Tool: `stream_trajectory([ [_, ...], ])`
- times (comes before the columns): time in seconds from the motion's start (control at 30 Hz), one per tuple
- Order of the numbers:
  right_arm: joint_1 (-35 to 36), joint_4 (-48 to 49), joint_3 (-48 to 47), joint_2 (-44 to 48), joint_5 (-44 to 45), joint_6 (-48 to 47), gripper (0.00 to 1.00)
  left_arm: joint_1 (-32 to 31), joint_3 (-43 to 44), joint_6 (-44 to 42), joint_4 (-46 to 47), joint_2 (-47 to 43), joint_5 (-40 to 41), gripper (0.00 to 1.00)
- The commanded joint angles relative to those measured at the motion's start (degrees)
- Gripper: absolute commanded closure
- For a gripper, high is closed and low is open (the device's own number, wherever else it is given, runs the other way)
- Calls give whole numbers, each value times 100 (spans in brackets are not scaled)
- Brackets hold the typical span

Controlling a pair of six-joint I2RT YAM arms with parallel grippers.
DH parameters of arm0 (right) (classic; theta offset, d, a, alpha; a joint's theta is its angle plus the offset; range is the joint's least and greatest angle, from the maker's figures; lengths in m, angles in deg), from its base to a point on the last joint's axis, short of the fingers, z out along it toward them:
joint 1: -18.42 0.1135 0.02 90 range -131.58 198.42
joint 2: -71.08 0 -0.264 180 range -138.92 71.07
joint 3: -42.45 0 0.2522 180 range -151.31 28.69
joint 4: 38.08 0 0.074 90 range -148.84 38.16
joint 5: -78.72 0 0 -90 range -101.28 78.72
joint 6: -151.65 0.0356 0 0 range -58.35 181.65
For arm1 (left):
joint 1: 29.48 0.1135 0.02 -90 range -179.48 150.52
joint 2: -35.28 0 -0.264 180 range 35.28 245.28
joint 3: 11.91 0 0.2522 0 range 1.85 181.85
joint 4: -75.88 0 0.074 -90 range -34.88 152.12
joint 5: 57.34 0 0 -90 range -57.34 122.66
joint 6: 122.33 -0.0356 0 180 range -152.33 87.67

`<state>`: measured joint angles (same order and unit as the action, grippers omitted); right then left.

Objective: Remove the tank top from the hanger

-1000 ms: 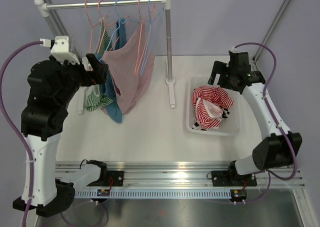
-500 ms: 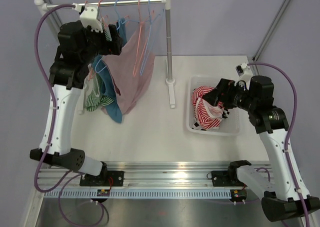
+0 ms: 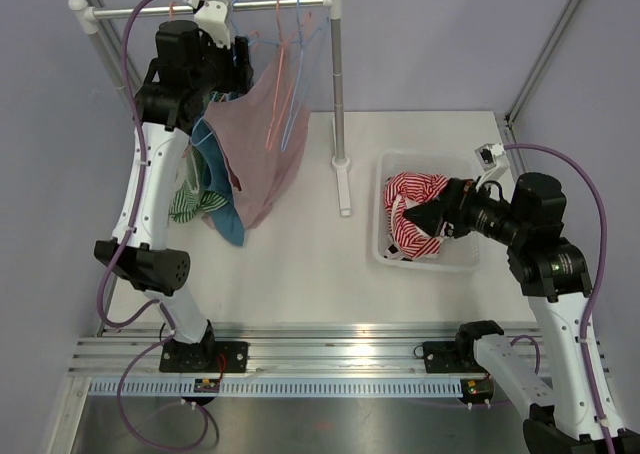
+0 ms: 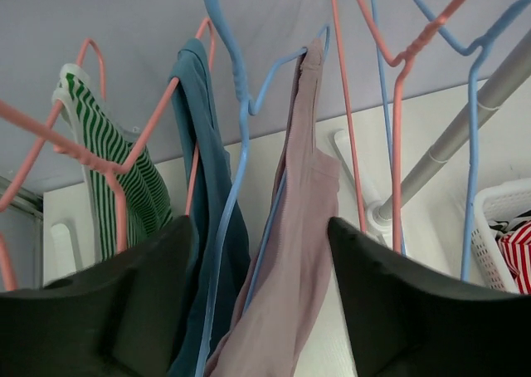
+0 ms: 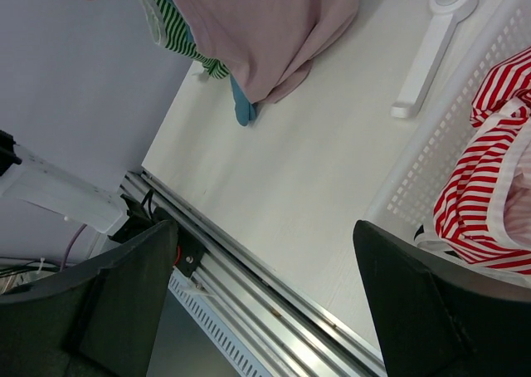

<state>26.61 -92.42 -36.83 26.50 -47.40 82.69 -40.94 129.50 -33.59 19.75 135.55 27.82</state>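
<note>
Up by the rail (image 3: 130,11), the left gripper (image 4: 261,227) hangs among the hangers with its jaws apart and nothing between them. It faces three hung garments: a green-striped top (image 4: 108,169), a teal top (image 4: 203,169), and the pink tank top (image 4: 303,219). The tank top's strap is looped over the blue hanger (image 4: 241,86) at the far end; the other strap is already off, so only this one is left. Over the basket (image 3: 385,254) with its red-striped garment (image 3: 420,214), the right gripper (image 5: 264,244) is spread wide and empty.

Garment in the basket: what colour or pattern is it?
The garment is red-and-white striped; top external view shows it best.
</note>
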Motion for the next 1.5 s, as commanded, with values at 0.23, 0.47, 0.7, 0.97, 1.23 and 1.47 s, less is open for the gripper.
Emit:
stream_trajectory([
  [0.23,16,120,13,134,-422,120,7,74,418,-59,-184,212,-482,64],
  [0.47,8,208,65,125,-457,190,8,74,436,334,-87,90,-659,96],
  [0.7,8,191,13,134,-484,199,8,57,506,784,202,-156,-702,100],
  [0.97,8,234,-5,151,-580,208,7,-23,515,1162,589,-578,-544,100],
  [1.23,8,252,-128,142,-563,216,1,-23,340,1364,265,-1193,-606,100],
  [1.47,8,296,-304,11,-502,243,0,-23,-696,1786,203,-2493,-825,100],
])
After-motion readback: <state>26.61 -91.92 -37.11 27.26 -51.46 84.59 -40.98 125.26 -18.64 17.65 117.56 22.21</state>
